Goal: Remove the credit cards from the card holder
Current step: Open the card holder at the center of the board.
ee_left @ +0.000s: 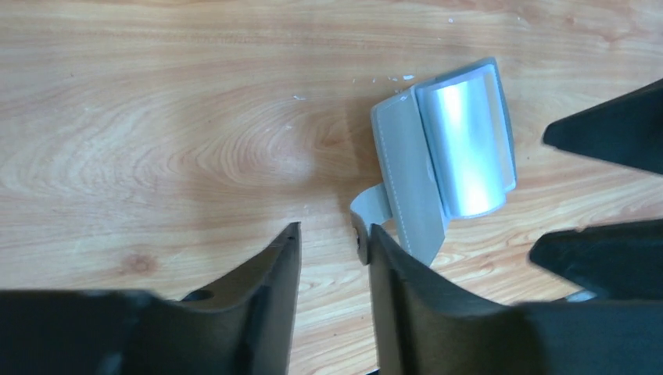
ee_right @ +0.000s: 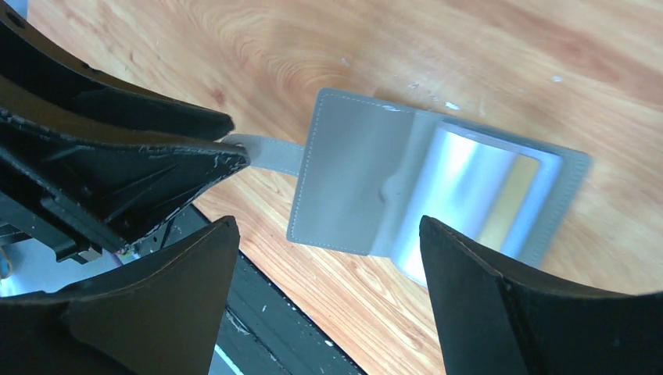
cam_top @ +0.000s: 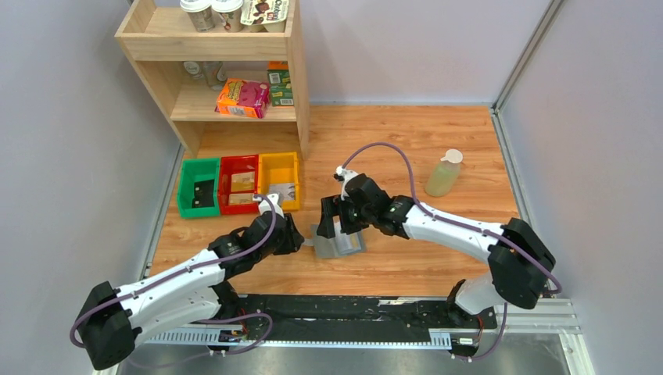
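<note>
The card holder point(cam_top: 338, 243) lies open on the wooden table, a grey bifold with a shiny clear slot point(ee_left: 466, 148). A yellowish credit card point(ee_right: 514, 197) shows inside that slot. The holder's closing tab point(ee_left: 367, 209) curls toward my left gripper point(ee_left: 332, 234), which is open low over the table; the tab's end rests against the inner tip of its right finger point(ee_left: 391, 258). My right gripper point(ee_right: 328, 226) hangs wide open just above the holder, with nothing between its fingers.
Green point(cam_top: 197, 187), red point(cam_top: 238, 184) and yellow point(cam_top: 280, 181) bins stand in a row behind the left arm. Tan flat pieces lie in the red one. A wooden shelf point(cam_top: 227, 70) with cartons rises at the back left. A pale bottle point(cam_top: 444, 173) stands at the right.
</note>
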{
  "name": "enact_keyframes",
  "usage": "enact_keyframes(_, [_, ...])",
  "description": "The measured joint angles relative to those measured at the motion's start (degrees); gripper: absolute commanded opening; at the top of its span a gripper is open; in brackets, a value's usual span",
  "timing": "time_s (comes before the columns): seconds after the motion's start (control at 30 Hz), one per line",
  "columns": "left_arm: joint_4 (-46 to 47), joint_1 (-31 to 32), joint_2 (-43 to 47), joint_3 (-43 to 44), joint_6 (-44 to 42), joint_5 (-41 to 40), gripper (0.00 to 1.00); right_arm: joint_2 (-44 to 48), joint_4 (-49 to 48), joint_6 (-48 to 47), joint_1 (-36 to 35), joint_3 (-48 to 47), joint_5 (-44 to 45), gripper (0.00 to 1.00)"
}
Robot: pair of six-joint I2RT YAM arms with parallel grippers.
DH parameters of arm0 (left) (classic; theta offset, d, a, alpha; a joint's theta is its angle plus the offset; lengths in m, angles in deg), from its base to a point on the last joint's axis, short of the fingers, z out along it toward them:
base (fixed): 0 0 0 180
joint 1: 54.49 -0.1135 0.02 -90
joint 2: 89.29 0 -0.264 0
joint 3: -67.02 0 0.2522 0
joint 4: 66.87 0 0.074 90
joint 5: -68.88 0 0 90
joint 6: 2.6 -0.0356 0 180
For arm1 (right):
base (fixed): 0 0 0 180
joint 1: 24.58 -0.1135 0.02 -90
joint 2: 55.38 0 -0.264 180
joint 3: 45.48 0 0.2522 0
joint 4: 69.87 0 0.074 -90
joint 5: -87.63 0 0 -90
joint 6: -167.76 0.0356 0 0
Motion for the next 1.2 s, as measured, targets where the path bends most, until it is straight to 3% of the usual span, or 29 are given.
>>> enact_keyframes(0.1, [-3.1, 0.0, 0.6, 2.1, -0.1, 0.0, 0.56, 2.8, 2.1, -0.3, 1.0, 0.0, 2.4, 0.84])
enact_keyframes(0.37, [-7.1, 0.0, -0.6, 11.3, -0.5, 2.7, 0.39, 2.6, 2.5, 0.4, 3.2, 3.1, 3.6, 0.76])
enact_keyframes(0.6, [-4.0, 0.0, -9.6, 18.3, -1.0, 9.3, 0.27, -0.7, 1.0, 1.9, 3.7, 3.9, 3.6, 0.72])
enact_keyframes(0.83, [0.2, 0.0, -19.8, 17.5, -0.7, 13.4, 0.12, -3.1, -0.9, 2.6, 4.2, 5.4, 3.2, 0.71])
enact_keyframes(1.2, [4.8, 0.0, -24.3, 6.3, 1.8, 11.4, 0.06, -4.4, -3.1, 2.8, 4.2, 5.6, 0.6, 0.71])
